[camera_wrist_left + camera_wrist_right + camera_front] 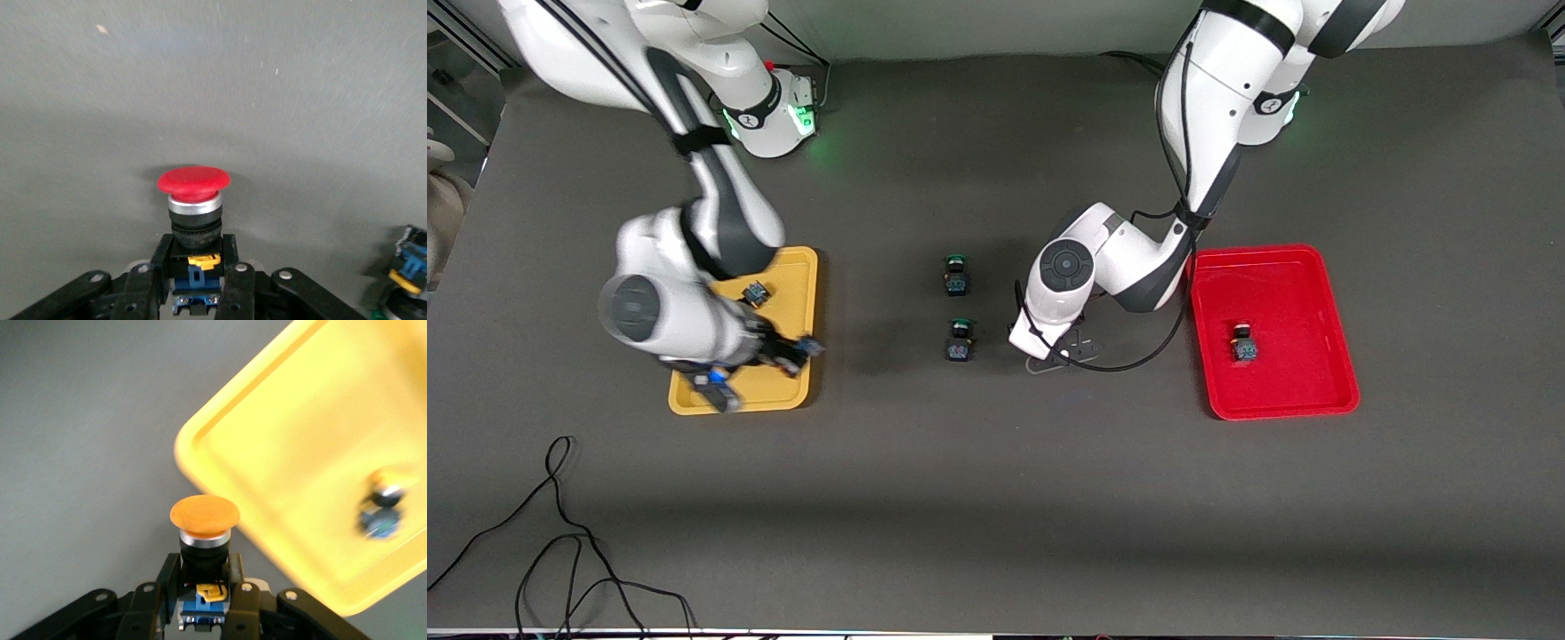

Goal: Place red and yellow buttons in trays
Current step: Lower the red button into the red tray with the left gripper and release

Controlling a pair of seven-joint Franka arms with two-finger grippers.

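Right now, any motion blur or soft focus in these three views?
Front view: the right arm over the yellow tray is motion-smeared; the left arm is crisp. Right wrist view: the button lying in the tray is blurred, the held yellow button sharp. Left wrist view: the red button is sharp.

The front view looks steeply down on the dark worktop (pixel 996 498) from high across it, facing both arm bases along the frame's top. Each wrist view sits close above its own jaws, at the frame's bottom, looking along them. The right wrist view shares the yellow tray (pixel 313 447) (pixel 805 293) with the front view; the left shares worktop and a loose button.
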